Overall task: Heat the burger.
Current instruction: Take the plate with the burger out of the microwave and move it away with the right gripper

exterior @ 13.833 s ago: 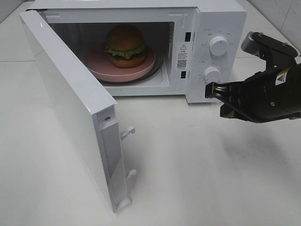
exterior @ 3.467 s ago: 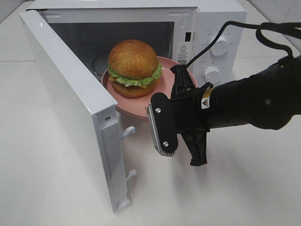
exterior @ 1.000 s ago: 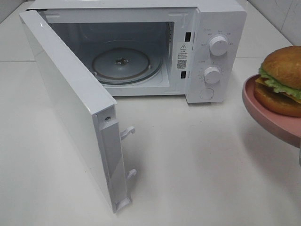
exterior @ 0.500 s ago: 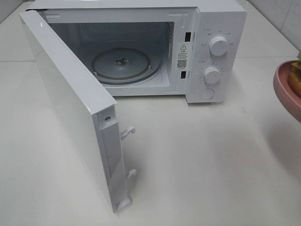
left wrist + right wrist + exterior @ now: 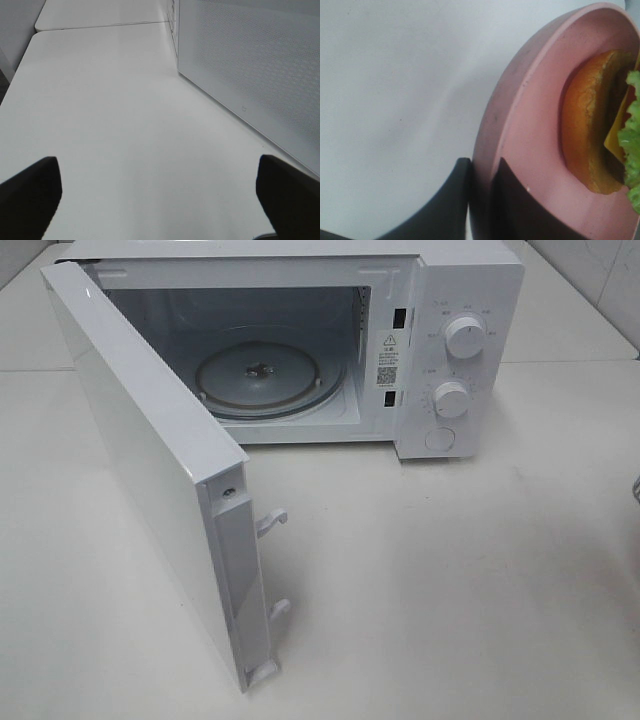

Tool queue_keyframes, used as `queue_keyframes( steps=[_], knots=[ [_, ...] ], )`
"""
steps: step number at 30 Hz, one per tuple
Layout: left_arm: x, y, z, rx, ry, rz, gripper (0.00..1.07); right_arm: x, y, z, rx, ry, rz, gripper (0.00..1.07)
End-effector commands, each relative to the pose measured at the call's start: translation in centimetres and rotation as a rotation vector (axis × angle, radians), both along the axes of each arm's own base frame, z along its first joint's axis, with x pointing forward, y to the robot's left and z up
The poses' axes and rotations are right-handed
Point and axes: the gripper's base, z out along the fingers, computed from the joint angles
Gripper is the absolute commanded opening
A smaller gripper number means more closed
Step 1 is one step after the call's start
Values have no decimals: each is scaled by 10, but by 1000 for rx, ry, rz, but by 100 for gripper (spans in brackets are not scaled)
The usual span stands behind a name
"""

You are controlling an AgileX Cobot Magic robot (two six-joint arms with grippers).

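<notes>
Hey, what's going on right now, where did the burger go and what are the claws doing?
Right claw shut on pink plate rim, burger riding on it. Left claw open, empty. Microwave door open, turntable bare.

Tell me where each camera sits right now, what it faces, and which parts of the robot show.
Exterior high: above the table, looking down at the open microwave and its bare turntable; no arm shows.
Left wrist: low over the table, facing the microwave door's outside; open left pincer tips show.
Right wrist: close on the right pincer clamping the pink plate rim, burger on it.
Shared: exterior and left wrist both see the door.
</notes>
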Motion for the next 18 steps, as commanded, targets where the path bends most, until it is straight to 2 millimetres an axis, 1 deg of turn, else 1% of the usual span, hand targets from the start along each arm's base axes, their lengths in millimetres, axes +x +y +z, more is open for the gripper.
queue_keyframes(
  steps=[1, 2, 3, 4, 6, 7, 9, 10, 11, 13, 17, 18],
  knots=[
    [0, -1, 1, -4, -10, -2, 98, 11, 2, -3, -38, -26, -49, 0],
    [0, -1, 1, -4, -10, -2, 98, 15, 5, -10, -33, -16, -99, 0],
    [0, -1, 1, -4, -10, -2, 98, 15, 5, -10, -33, -16, -99, 0],
    [0, -1, 1, -4, -10, -2, 98, 19, 7, -16, -21, -13, -155, 0],
    [0, -1, 1, -4, -10, -2, 98, 21, 8, -20, -16, -13, -186, 0],
    [0, -1, 1, -4, -10, -2, 98, 24, 10, -25, -3, -14, -242, 0],
    [0, -1, 1, -4, -10, -2, 98, 26, 11, -29, 1, -9, -266, 0],
    [0, -1, 1, -4, -10, -2, 98, 28, 13, -35, -1, 3, -301, 0],
    [0, -1, 1, -4, -10, -2, 98, 28, 13, -35, -1, 3, -301, 0],
    [0, -1, 1, -4, -10, -2, 98, 31, 15, -44, -3, 18, -345, 0],
    [0, -1, 1, -4, -10, -2, 98, 34, 18, -49, 18, 19, -385, 0],
    [0, -1, 1, -4, -10, -2, 98, 38, 22, -51, 42, 8, -429, 0]
  ],
)
